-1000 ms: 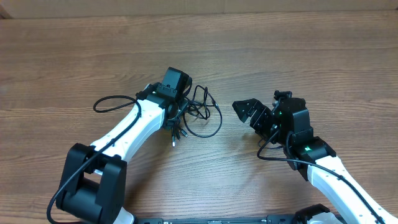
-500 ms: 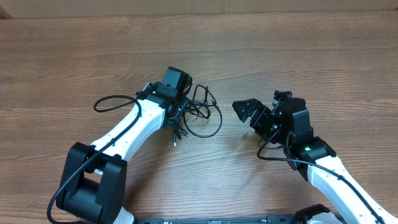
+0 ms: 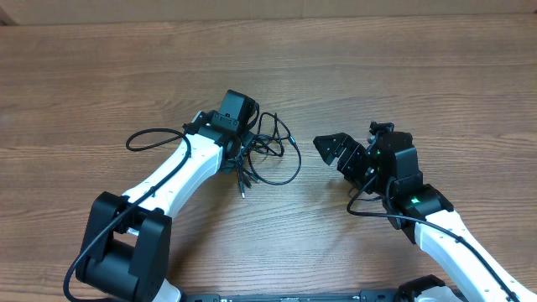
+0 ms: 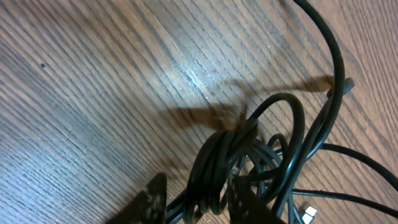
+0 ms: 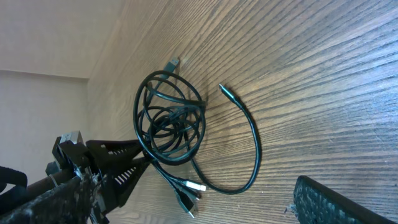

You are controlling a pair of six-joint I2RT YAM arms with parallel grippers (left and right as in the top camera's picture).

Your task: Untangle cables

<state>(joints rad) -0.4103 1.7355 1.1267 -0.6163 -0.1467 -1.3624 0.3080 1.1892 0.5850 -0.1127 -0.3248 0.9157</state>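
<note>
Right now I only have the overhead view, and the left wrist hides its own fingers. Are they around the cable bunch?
Observer: Yes, the left wrist view shows the left gripper with a finger either side of the knotted cables; whether it pinches them, I cannot tell.
Operator: Any free end showing?
Observer: In the right wrist view one cord arcs out of the bunch, and its plug sticks out in the air apart from the coil.

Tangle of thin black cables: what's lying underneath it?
Only bare wooden table shows through the loops of the thin black cables. The left gripper straddles one bunch; what lies beneath that dense knot is covered.
</note>
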